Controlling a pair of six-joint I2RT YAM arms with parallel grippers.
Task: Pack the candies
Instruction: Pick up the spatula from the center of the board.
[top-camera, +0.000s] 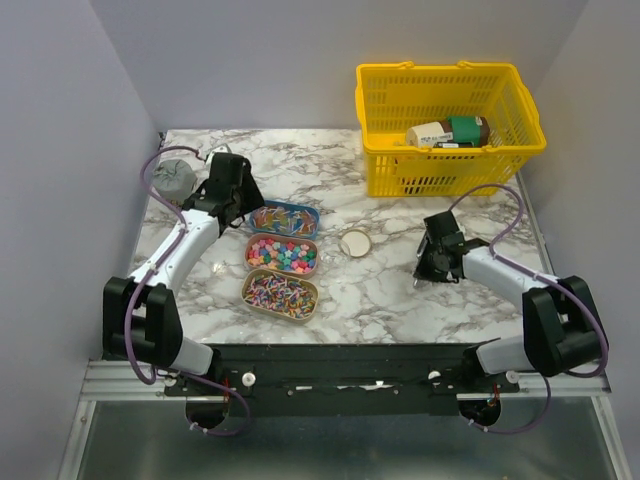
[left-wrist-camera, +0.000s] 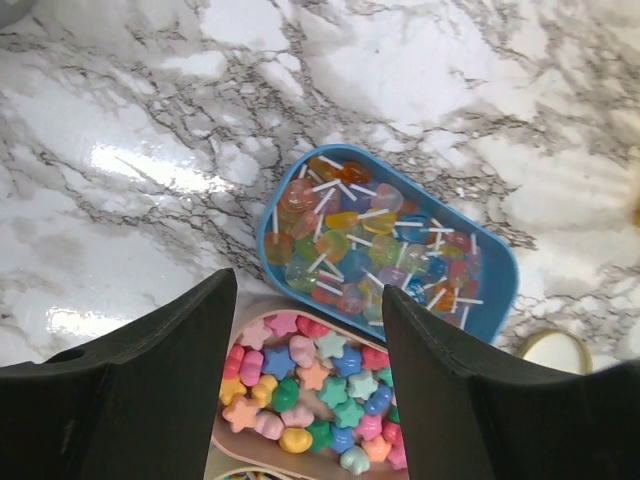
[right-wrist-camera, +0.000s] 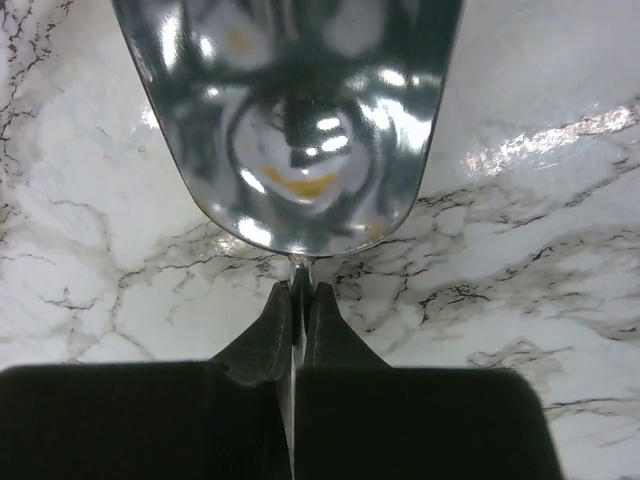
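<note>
The candies lie in three small trays left of centre. A blue tray (top-camera: 284, 217) (left-wrist-camera: 492, 290) holds lollipop-like sweets (left-wrist-camera: 365, 240). A middle tray (top-camera: 282, 254) holds star and round candies (left-wrist-camera: 310, 385). A near tray (top-camera: 280, 294) holds thin mixed-colour candies. My left gripper (top-camera: 238, 203) (left-wrist-camera: 308, 290) is open and empty, hovering over the far-left ends of the blue and middle trays. My right gripper (top-camera: 432, 262) (right-wrist-camera: 297, 295) is shut on the handle of the silver scoop (right-wrist-camera: 295, 110), whose empty bowl is over bare marble at the right.
A small open clear jar and its loose gold-rimmed lid lie between the trays and the right gripper. A yellow basket (top-camera: 385, 160) with bottles inside sits at the back right. A grey round object (top-camera: 172, 178) lies at the back left.
</note>
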